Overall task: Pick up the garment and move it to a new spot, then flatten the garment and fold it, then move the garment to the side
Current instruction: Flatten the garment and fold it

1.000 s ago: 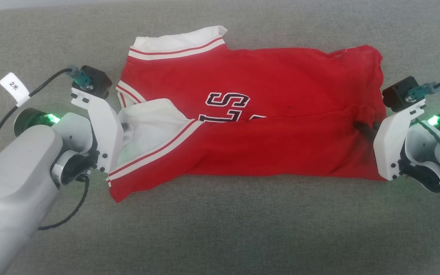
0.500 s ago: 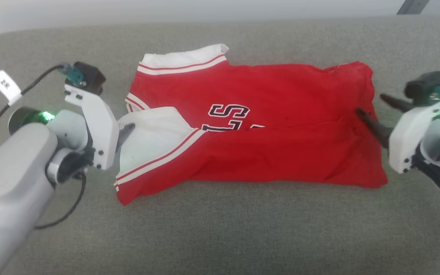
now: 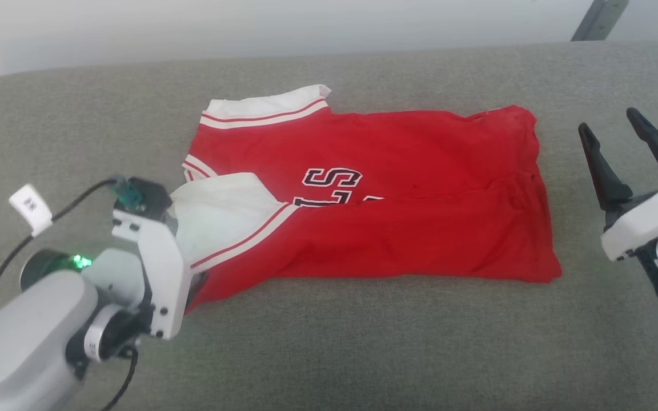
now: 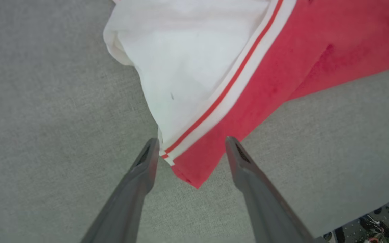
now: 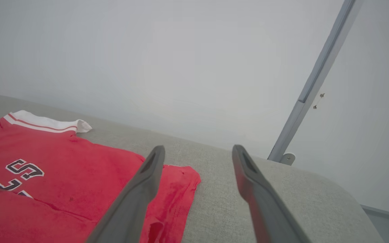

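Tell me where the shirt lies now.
The garment lies folded on the grey cushion, central in the head view, its striped corner by the open left claw, the right claw apart at its other end.

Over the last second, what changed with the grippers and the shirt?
Both let go of the shirt. The right gripper opened and pulled back off the shirt's right edge, and now stands clear of it. The left gripper opened and drew back to the near-left corner, which lies between its open fingers. The shirt stayed folded on the grey cushion, lettering half covered.
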